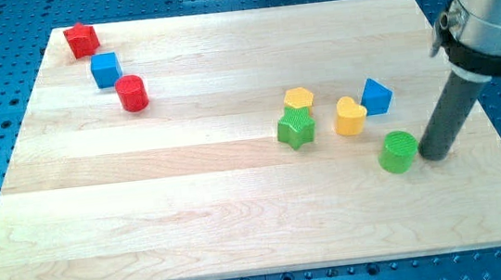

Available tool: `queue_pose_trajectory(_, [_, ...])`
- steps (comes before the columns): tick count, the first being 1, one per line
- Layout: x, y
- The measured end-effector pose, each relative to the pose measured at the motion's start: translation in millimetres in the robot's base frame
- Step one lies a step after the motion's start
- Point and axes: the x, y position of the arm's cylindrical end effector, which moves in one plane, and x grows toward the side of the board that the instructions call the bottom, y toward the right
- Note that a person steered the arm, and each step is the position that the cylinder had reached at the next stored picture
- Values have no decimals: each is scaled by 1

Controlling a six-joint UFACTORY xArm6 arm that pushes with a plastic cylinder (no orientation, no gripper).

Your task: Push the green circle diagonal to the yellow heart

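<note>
The green circle [398, 151] lies on the wooden board [193, 211] at the view's right. The yellow heart [351, 115] sits up and to the left of it, a small gap apart. My tip [437, 154] rests on the board just right of the green circle, very close to or touching its right side. The dark rod rises from it toward the view's upper right.
A blue block [376, 96] is right of the yellow heart. A yellow hexagon-like block [298, 99] and a green star [296, 129] lie to its left. A red star [81, 40], blue cube [106, 69] and red cylinder [133, 93] sit at upper left.
</note>
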Motion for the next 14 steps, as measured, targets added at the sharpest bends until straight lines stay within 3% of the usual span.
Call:
queue_pose_trajectory(1, [-20,-21])
queue_pose_trajectory(2, [1,-54])
queue_pose_trajectory(3, [26,-37])
queue_pose_trajectory(4, [8,-66])
queue_pose_trajectory(5, [34,-81])
queue_pose_trajectory(6, [43,-60])
queue_pose_trajectory(7, [46,-83])
queue_pose_trajectory(9, [61,-11])
queue_pose_trajectory(10, [58,-10])
queue_pose_trajectory(12, [-17,55])
queue_pose_trajectory(14, [-116,28])
